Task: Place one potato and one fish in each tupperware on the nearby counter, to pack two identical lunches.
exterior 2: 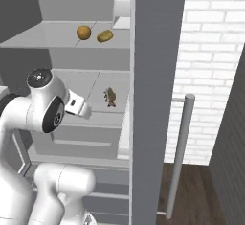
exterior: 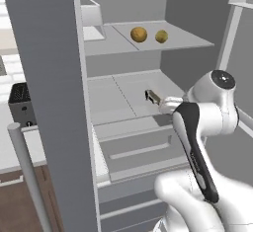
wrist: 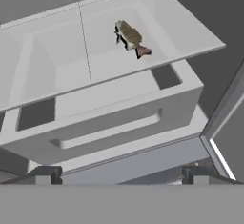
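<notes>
Nothing appears packed yet: the fish (wrist: 130, 38) lies on the fridge's middle shelf (wrist: 57, 56), two potatoes (exterior: 139, 34) sit on the shelf above, and the gripper (wrist: 119, 175) is spread wide, empty.

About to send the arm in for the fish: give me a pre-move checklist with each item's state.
1. Fridge door open: ok.
2. Fish in sight on the middle shelf: ok.
3. Fish lies alone, nothing touching it: ok.
4. Pincer open and empty: ok.
5. Pincer at the fish: not ok, it hangs short of the shelf, by the drawer.
6. Two round items on the upper shelf are potatoes: cannot tell.
</notes>
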